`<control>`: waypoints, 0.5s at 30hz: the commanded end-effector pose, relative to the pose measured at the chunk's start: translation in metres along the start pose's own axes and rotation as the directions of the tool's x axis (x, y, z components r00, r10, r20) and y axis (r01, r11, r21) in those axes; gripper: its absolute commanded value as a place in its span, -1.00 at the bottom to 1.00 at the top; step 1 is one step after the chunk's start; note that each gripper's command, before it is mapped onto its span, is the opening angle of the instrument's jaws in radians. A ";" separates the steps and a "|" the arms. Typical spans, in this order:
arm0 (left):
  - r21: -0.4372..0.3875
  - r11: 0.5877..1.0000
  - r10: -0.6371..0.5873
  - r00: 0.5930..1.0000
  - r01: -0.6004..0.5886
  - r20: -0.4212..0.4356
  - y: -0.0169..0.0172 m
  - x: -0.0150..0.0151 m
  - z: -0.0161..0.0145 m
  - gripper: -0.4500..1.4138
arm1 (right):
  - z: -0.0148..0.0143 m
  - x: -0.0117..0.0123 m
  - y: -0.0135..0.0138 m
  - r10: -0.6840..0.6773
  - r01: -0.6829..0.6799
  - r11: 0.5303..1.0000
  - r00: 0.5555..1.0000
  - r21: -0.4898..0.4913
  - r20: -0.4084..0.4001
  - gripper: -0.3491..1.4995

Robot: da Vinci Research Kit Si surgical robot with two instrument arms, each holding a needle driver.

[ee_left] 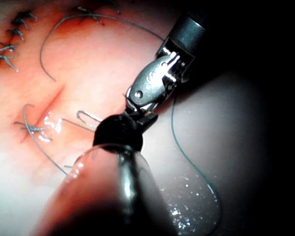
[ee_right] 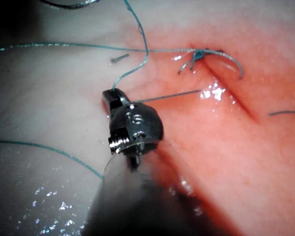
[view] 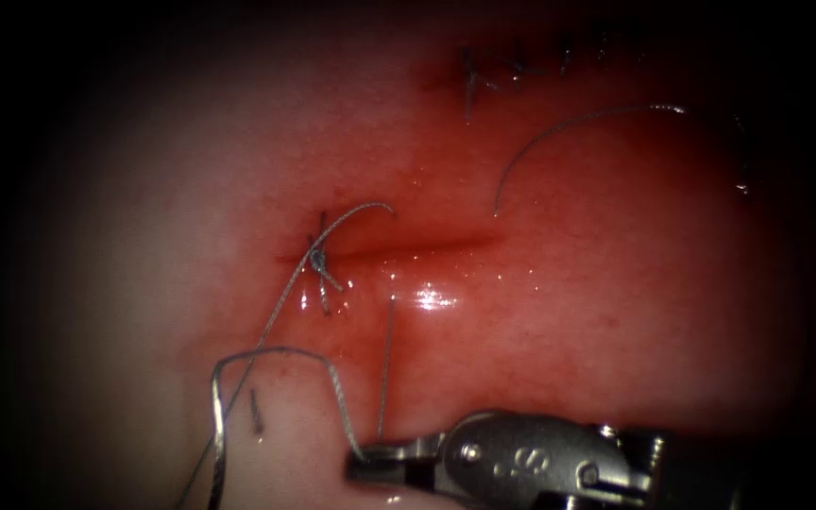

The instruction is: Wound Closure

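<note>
The cut [view: 408,247] runs across the tissue [view: 616,312], with a knotted stitch [view: 318,257] at its left end. My right tool [view: 367,460] comes in low from the right, its jaws shut on the thread [view: 280,352], which loops up from them and back down on the near left. The same knot [ee_right: 199,54] and thread [ee_right: 137,64] appear in the right wrist view, beyond the jaws [ee_right: 112,97]. A length of thread curves over the tissue beyond the cut's right end. My left tool [ee_left: 119,132] is out of the endoscope's view.
A row of older stitches [view: 521,66] crosses the far tissue. A short cut end of thread [view: 257,414] lies near the loop. A straight strand [view: 386,368] runs from the wet, shiny patch [view: 432,300] below the cut down toward the right jaws.
</note>
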 end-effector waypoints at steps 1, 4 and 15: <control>-0.002 1.000 0.004 1.000 -0.004 0.000 -0.0001 -0.0002 0.0007 -1.00 | 0.0012 0.0009 -0.0023 -0.001 0.001 1.000 1.000 0.023 -0.009 -1.00; -0.003 1.000 0.008 1.000 -0.008 0.004 0.0003 0.0000 0.0005 -1.00 | 0.0017 0.0022 -0.0046 0.002 0.000 0.998 1.000 0.069 -0.024 -1.00; 0.092 0.996 -0.008 0.999 0.003 0.048 -0.0008 0.0001 -0.0033 -1.00 | 0.0015 0.0055 -0.0001 -0.199 0.180 0.977 0.965 -0.118 -0.170 0.85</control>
